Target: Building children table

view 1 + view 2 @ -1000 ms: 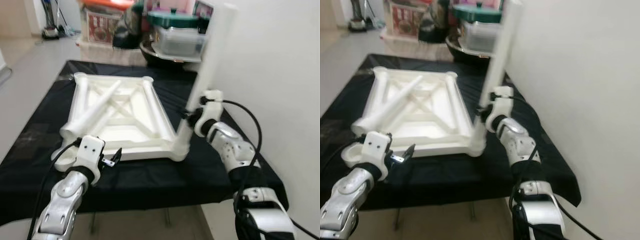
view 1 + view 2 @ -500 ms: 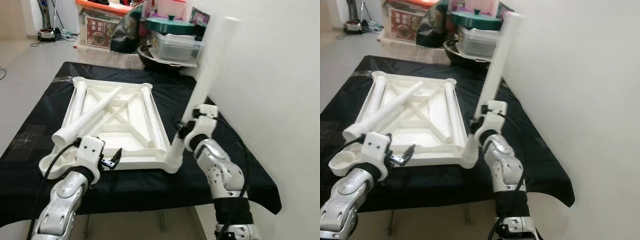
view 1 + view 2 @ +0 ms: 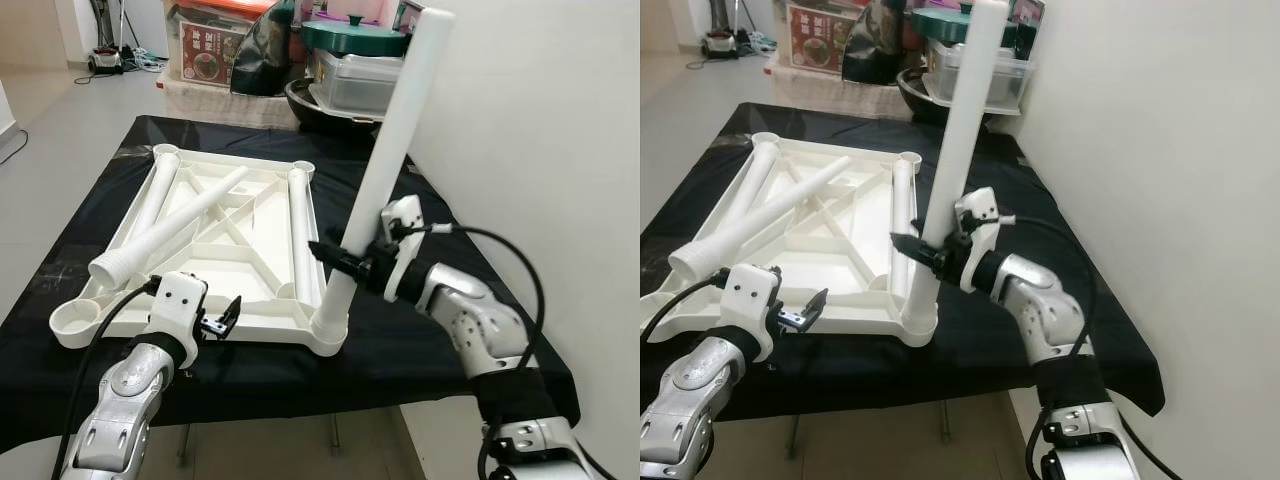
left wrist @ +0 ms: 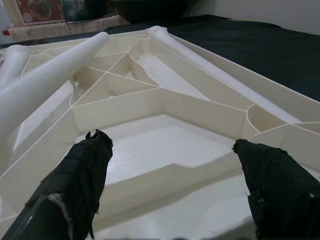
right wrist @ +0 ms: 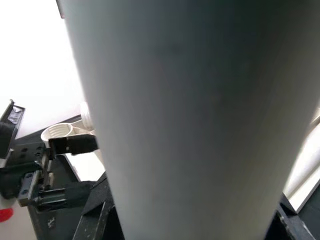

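White plastic children's table upside down on a black-covered table, one leg standing in its near right corner socket.

At lower left of the head view the left gripper (image 3: 225, 318) hovers at the near edge of the upturned table top (image 3: 232, 262), its black fingers (image 4: 85, 172) spread and holding nothing. At centre right the right gripper (image 3: 345, 262) is pinched around the upright table leg (image 3: 385, 170), which tilts slightly and meets the near right corner socket (image 3: 328, 333). A loose table leg (image 3: 165, 228) lies diagonally across the ribbed underside, towards the left. The black cloth (image 3: 420, 330) covers the supporting table. At the top of the frame, plastic storage boxes (image 3: 355, 75) and a dark bowl (image 3: 310, 100) sit by the white wall (image 3: 540, 150).
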{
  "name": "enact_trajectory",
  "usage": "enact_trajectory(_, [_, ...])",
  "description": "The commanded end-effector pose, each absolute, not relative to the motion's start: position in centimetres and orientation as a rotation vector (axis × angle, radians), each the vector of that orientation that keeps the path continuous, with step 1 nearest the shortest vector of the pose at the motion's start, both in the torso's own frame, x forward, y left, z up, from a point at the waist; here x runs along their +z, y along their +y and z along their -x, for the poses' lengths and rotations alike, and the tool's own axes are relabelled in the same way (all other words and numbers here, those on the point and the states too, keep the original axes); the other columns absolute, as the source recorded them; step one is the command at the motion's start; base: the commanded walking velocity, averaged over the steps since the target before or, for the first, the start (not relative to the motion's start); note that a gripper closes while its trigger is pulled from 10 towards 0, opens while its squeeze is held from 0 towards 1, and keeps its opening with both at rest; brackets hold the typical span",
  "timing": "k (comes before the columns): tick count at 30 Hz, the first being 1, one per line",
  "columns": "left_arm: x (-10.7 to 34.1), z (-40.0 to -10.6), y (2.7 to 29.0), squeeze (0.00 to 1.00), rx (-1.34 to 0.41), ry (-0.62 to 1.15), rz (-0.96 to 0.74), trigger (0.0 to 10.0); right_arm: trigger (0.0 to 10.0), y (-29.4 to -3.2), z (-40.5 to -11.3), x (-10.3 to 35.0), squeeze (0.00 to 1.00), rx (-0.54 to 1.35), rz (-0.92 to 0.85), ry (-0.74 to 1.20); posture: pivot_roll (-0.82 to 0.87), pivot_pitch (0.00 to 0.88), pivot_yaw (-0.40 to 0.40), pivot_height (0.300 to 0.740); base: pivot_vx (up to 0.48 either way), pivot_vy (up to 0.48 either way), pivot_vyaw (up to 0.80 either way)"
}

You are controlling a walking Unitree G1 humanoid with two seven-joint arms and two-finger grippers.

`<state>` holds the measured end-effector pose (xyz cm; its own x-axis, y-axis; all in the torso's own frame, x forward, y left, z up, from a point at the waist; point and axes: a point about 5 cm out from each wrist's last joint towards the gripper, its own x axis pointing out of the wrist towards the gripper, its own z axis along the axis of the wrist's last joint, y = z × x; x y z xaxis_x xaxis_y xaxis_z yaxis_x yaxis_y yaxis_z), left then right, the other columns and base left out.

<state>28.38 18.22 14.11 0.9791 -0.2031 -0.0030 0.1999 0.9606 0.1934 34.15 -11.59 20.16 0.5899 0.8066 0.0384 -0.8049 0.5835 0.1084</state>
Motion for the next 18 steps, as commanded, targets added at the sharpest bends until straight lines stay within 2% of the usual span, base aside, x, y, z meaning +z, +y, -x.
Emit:
enact_trajectory(1, [13.8, -28.4, 17.8, 0.0, -0.212, -0.008, -0.185, 10.0, 0.0, -11.8, -35.5, 18.6, 0.0, 0.78, -0.14, 0.118, 0.15, 0.0, -0.208, 0.74, 0.0, 0.0, 0.0])
enact_trajectory(2, [13.8, -28.3, 17.8, 0.0, -0.209, -0.008, -0.184, 10.0, 0.0, -12.8, -36.8, 17.5, 0.0, 0.539, -0.158, 0.177, 0.15, 0.0, -0.206, 0.74, 0.0, 0.0, 0.0])
enact_trajectory(3, [13.8, -28.3, 17.8, 0.0, -0.209, -0.008, -0.184, 10.0, 0.0, -12.8, -36.8, 17.5, 0.0, 0.539, -0.158, 0.177, 0.15, 0.0, -0.206, 0.74, 0.0, 0.0, 0.0])
enact_trajectory(4, [13.8, -28.2, 17.8, 0.0, -0.208, -0.008, -0.184, 10.0, 0.0, -14.4, -37.6, 16.3, 0.0, 0.247, -0.202, 0.229, 0.14, 0.0, -0.199, 0.74, 0.0, 0.0, 0.0])
enact_trajectory(5, [13.8, -28.2, 17.8, 0.0, -0.208, -0.008, -0.184, 10.0, 0.0, -14.4, -37.6, 16.3, 0.0, 0.247, -0.202, 0.229, 0.14, 0.0, -0.199, 0.74, 0.0, 0.0, 0.0])
enact_trajectory(6, [13.8, -28.2, 17.9, 0.0, -0.207, -0.008, -0.183, 10.0, 0.0, -16.1, -37.5, 14.8, 0.0, -0.039, -0.246, 0.271, 0.14, 0.0, -0.192, 0.74, 0.0, 0.0, 0.0])
enact_trajectory(7, [13.8, -28.2, 17.9, 0.0, -0.208, -0.008, -0.182, 10.0, 0.0, -17.0, -36.8, 13.4, 0.0, -0.186, -0.291, 0.309, 0.14, 0.0, -0.193, 0.74, 0.0, 0.0, 0.0])
enact_trajectory(8, [13.8, -28.2, 17.8, 0.0, -0.211, -0.008, -0.184, 10.0, 0.0, -16.9, -36.0, 12.7, 0.0, -0.254, -0.305, 0.321, 0.14, 0.0, -0.193, 0.74, 0.0, 0.0, 0.0])
enact_trajectory(10, [13.8, -28.2, 17.8, 0.0, -0.211, -0.008, -0.184, 10.0, 0.0, -16.9, -36.0, 12.7, 0.0, -0.254, -0.305, 0.321, 0.14, 0.0, -0.193, 0.74, 0.0, 0.0, 0.0])
enact_trajectory(11, [13.8, -28.2, 17.8, 0.0, -0.213, -0.007, -0.185, 10.0, 0.6, -16.7, -35.5, 12.4, 0.0, -0.27, -0.306, 0.322, 0.14, 0.0, -0.193, 0.74, 0.0, 0.0, 0.0])
enact_trajectory(12, [13.8, -28.2, 17.9, 0.0, -0.215, -0.006, -0.186, 10.0, 0.6, -15.1, -35.2, 12.6, 0.0, -0.183, -0.323, 0.326, 0.14, 0.0, -0.192, 0.74, 0.0, 0.0, 0.0])
enact_trajectory(13, [13.8, -28.2, 17.9, 0.0, -0.215, -0.006, -0.186, 10.0, 0.6, -15.1, -35.2, 12.6, 0.0, -0.183, -0.323, 0.326, 0.14, 0.0, -0.192, 0.74, 0.0, 0.0, 0.0])
enact_trajectory(14, [13.8, -28.2, 17.9, 0.0, -0.215, -0.005, -0.185, 10.0, 10.0, -11.8, -34.9, 14.0, 0.0, 0.049, -0.339, 0.248, 0.14, 0.0, -0.192, 0.74, 0.0, 0.0, 0.0])
enact_trajectory(15, [13.8, -28.2, 17.9, 0.0, -0.213, -0.005, -0.185, 10.0, 10.0, -10.4, -34.6, 15.2, 0.0, 0.181, -0.372, 0.177, 0.14, 0.0, -0.188, 0.74, 0.0, 0.0, 0.0])
enact_trajectory(16, [13.8, -28.2, 17.9, 0.0, -0.213, -0.005, -0.185, 10.0, 10.0, -10.4, -34.6, 15.2, 0.0, 0.181, -0.372, 0.177, 0.14, 0.0, -0.188, 0.74, 0.0, 0.0, 0.0])
enact_trajectory(17, [13.8, -28.2, 17.9, 0.0, -0.212, -0.005, -0.184, 10.0, 10.0, -9.3, -34.4, 16.2, 0.0, 0.279, -0.404, 0.099, 0.14, 0.0, -0.188, 0.74, 0.0, 0.0, 0.0])
enact_trajectory(18, [13.8, -28.2, 18.0, 0.0, -0.211, -0.005, -0.185, 10.0, 10.0, -9.4, -34.5, 16.4, 1.0, 0.265, -0.388, 0.087, 0.14, 0.0, -0.189, 0.74, 0.0, 0.0, 0.0])
